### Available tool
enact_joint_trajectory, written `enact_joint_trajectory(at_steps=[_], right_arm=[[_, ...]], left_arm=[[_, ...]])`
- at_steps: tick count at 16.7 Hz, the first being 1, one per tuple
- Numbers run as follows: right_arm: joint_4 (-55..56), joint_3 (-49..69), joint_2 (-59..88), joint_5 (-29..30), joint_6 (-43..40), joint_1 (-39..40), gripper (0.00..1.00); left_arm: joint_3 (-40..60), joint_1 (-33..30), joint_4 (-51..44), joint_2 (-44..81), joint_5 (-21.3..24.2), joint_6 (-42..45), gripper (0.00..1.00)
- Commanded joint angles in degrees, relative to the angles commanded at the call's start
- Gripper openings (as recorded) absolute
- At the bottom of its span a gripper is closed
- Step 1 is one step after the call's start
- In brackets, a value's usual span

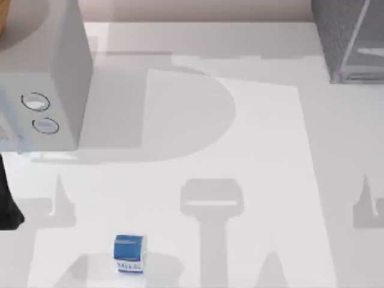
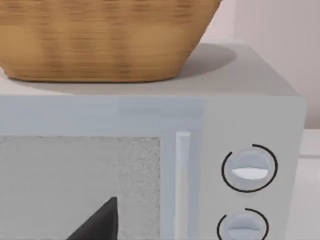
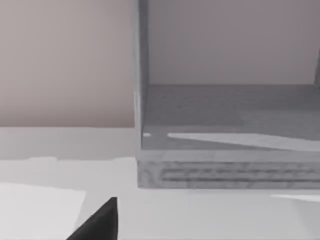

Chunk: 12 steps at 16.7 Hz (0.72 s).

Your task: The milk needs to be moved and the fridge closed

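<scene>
Near the table's front left stands the milk, closer to my left arm; grip unknown.

A light grey microwave with two round dials stands at ten o'clock on the white table, a wicker basket on top.

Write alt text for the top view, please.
A small blue-and-white milk carton stands alone near the front of a white table. A light grey box with two round dials sits at the back left, and the dark speckled fridge at the back right.
</scene>
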Motion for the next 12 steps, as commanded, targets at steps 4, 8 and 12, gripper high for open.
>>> enact_joint_trajectory(at_steps=[4,8,12], right_arm=[[2.0,0.4,1.7,2.0,0.0,2.0,1.0],[11.5,1.8,9.7,12.5,-0.2,12.6,1.0],[23.9,2.7,21.5,27.9,-0.3,27.8,1.0]], left_arm=[[0.0,0.0,0.0,0.0,0.0,0.0,1.0],[0.0,0.0,0.0,0.0,0.0,0.0,1.0],[0.0,0.0,0.0,0.0,0.0,0.0,1.0]])
